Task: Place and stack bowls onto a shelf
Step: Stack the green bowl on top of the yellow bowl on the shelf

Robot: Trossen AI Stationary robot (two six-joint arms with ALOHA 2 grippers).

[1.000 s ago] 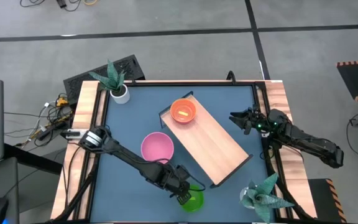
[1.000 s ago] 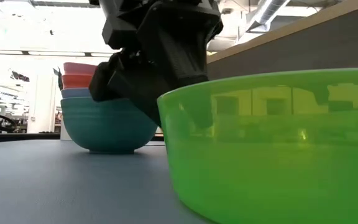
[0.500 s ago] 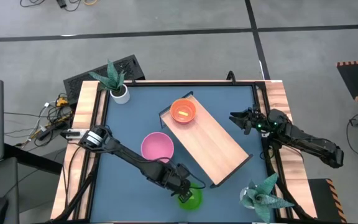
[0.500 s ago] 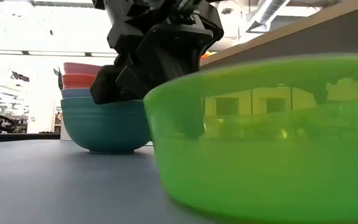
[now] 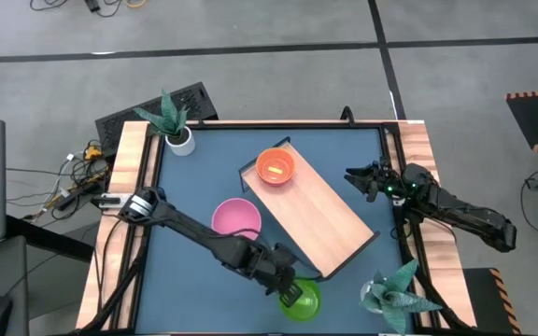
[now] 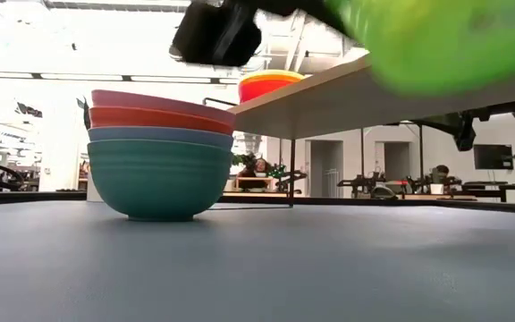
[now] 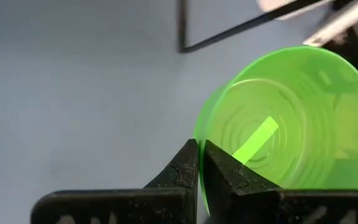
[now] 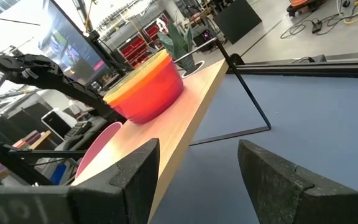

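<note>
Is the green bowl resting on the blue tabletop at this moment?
No. In the low view the green bowl hangs high above the tabletop, and the left gripper is shut on its rim.

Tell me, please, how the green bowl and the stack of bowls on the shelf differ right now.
The green bowl is a single bowl, clamped at its rim by the left gripper and lifted off the table; the stack on the shelf is several nested bowls, orange-red outside and yellow within, resting untouched on the shelf. The green bowl hangs beside the shelf's near end. Both are round plain plastic.
</note>
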